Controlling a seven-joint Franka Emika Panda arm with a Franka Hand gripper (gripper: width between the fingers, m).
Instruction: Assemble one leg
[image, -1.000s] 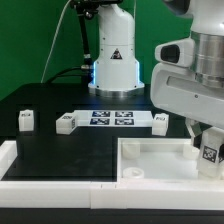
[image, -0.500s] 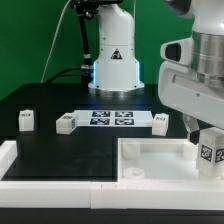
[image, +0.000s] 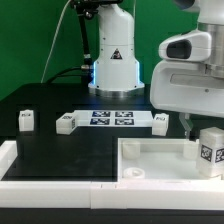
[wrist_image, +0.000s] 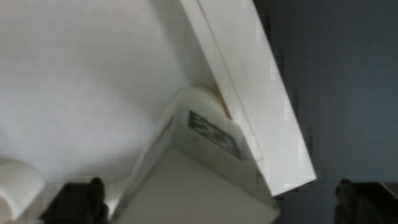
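One leg (image: 210, 150), a white block with a tag on its front face, stands upright in the near right corner of the white tray (image: 150, 160). My gripper (image: 200, 123) hangs just above it, open, with nothing in it. In the wrist view the dark fingertips (wrist_image: 80, 200) stand wide apart on either side of that leg (wrist_image: 210, 140), clear of it, beside the tray's wall (wrist_image: 240, 70). Three more legs lie on the black table: one at the exterior view's left (image: 26, 120), one beside it (image: 66, 123), one further right (image: 160, 121).
The marker board (image: 110, 118) lies flat between the loose legs. The robot's base (image: 112, 60) stands behind it. A white rim (image: 8, 160) runs along the table's front and left edge. A round socket (image: 134, 173) sits at the tray's near left corner.
The gripper has opened around the leg in the tray. The leg stays standing in the corner, now free of the fingers.
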